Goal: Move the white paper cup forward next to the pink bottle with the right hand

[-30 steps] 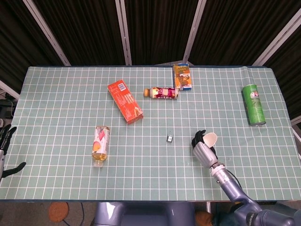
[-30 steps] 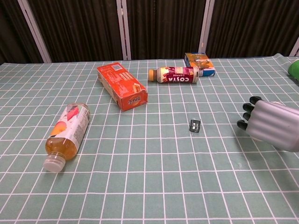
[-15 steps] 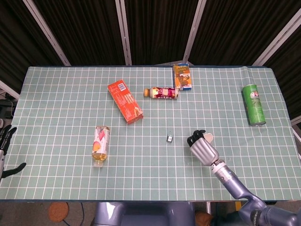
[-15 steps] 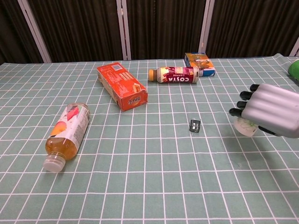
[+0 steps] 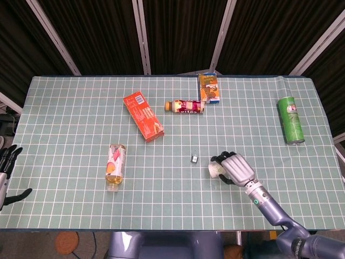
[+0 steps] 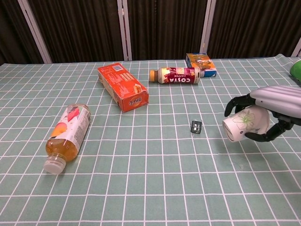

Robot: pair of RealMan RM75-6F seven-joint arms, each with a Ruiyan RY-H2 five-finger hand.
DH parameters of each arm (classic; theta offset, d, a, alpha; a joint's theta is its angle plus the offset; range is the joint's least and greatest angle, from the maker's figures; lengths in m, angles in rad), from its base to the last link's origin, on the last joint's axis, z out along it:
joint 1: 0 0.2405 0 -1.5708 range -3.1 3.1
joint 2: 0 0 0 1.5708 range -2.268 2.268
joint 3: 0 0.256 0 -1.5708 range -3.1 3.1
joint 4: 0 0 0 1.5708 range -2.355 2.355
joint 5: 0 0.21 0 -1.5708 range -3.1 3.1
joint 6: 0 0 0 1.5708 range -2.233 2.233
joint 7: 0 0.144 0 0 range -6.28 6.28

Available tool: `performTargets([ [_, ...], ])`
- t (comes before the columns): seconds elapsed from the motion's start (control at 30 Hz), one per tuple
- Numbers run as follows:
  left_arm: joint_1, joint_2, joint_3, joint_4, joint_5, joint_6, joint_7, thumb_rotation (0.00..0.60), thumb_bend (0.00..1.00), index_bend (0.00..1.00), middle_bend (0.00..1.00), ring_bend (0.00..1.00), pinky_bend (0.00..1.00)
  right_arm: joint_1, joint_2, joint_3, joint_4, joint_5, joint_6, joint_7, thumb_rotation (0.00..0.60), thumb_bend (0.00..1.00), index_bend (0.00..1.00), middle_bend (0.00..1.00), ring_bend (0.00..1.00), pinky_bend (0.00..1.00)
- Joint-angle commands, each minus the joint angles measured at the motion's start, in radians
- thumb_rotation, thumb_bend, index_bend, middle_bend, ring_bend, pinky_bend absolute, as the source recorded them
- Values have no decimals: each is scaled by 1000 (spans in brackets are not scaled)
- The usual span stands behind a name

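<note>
My right hand [image 5: 237, 168] [image 6: 273, 106] grips the white paper cup [image 5: 215, 170] [image 6: 242, 123] from above and behind. The cup has a faint flower print and is tipped on its side, base pointing left, held above the mat in the chest view. The pink-labelled Costa bottle [image 5: 185, 107] [image 6: 176, 75] lies on its side at the far middle of the table, well beyond the cup. My left hand [image 5: 5, 164] hangs off the table's left edge with its fingers apart and nothing in it.
A small dark clip [image 5: 194, 158] [image 6: 196, 126] lies just left of the cup. An orange box [image 5: 143, 116], a juice bottle [image 5: 115, 166], a small carton [image 5: 209, 88] and a green can [image 5: 290, 120] lie around the checked mat [image 5: 64, 124].
My right hand has shifted left and rolled palm-down around the cup. The cup has come up off the mat and tipped onto its side, base to the left.
</note>
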Motion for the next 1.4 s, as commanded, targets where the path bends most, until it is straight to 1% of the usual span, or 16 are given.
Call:
performTargets([
  [0.03, -1, -1, -1, 0, -3, -2, 2, 600, 0, 0, 0, 0, 0, 17, -3, -4, 31, 13, -36, 94, 600, 294, 286, 404, 252, 391],
  [0.17, -2, -1, 0, -1, -6, -6, 4, 600, 0, 0, 0, 0, 0, 19, -14, -13, 63, 3, -31, 116, 600, 293, 252, 363, 220, 367],
  [0.23, -3, -1, 2, -3, -5, -8, 3, 600, 0, 0, 0, 0, 0, 20, -10, -19, 68, 5, -40, 109, 600, 284, 177, 287, 153, 279],
  [0.27, -3, 0, 3, -3, -4, -9, 3, 600, 0, 0, 0, 0, 0, 22, -3, -24, 65, 11, -51, 96, 600, 266, 112, 216, 90, 180],
  [0.3, -3, 0, 3, -4, -3, -10, 3, 600, 0, 0, 0, 0, 0, 24, 6, -27, 59, 17, -62, 72, 600, 238, 70, 161, 52, 115],
  [0.33, -3, 0, 4, -4, -3, -10, 3, 600, 0, 0, 0, 0, 0, 24, 13, -29, 56, 22, -67, 46, 600, 192, 31, 97, 17, 49],
  [0.37, -3, 0, 4, -4, -2, -9, 4, 600, 0, 0, 0, 0, 0, 25, 22, -31, 48, 29, -71, -2, 600, 141, 8, 48, 1, 9],
  [0.4, -3, 0, 4, -5, -1, -9, 4, 600, 0, 0, 0, 0, 0, 23, 30, -31, 35, 36, -69, -52, 600, 79, 0, 12, 0, 0],
  [0.47, -3, 0, 4, -5, -1, -8, 4, 600, 0, 0, 0, 0, 0, 18, 41, -30, 12, 47, -58, -120, 600, 25, 0, 0, 0, 0],
  [0.57, -2, 1, 4, -7, 0, -5, 3, 600, 0, 0, 0, 0, 0, 7, 63, -36, -46, 48, -24, -269, 600, 8, 0, 0, 0, 0],
  [0.73, 0, 3, 7, -11, 7, 0, 7, 600, 0, 0, 0, 0, 0, -15, 80, -66, -140, 6, 48, -603, 600, 12, 0, 0, 0, 0],
  [0.87, 3, 4, 10, -15, 19, 7, 4, 600, 0, 0, 0, 0, 0, -20, 45, -90, -152, -51, 85, -867, 600, 16, 0, 0, 0, 0],
  [1.0, 6, 7, 11, -14, 24, 15, -1, 600, 0, 0, 0, 0, 0, -22, 6, -100, -132, -56, 73, -1008, 600, 31, 0, 0, 0, 0],
  [1.17, 4, 9, 10, -10, 20, 9, -7, 600, 0, 0, 0, 0, 0, -33, -43, -104, -106, -31, 64, -1180, 600, 39, 0, 0, 0, 0],
  [1.33, 2, 8, 8, -9, 15, 6, -8, 600, 0, 0, 0, 0, 0, -47, -75, -111, -97, 2, 54, -1298, 600, 46, 0, 0, 0, 6],
  [1.4, 2, 8, 7, -8, 13, 5, -8, 600, 0, 0, 0, 0, 0, -50, -83, -109, -93, 17, 53, -1332, 600, 48, 0, 3, 0, 28],
])
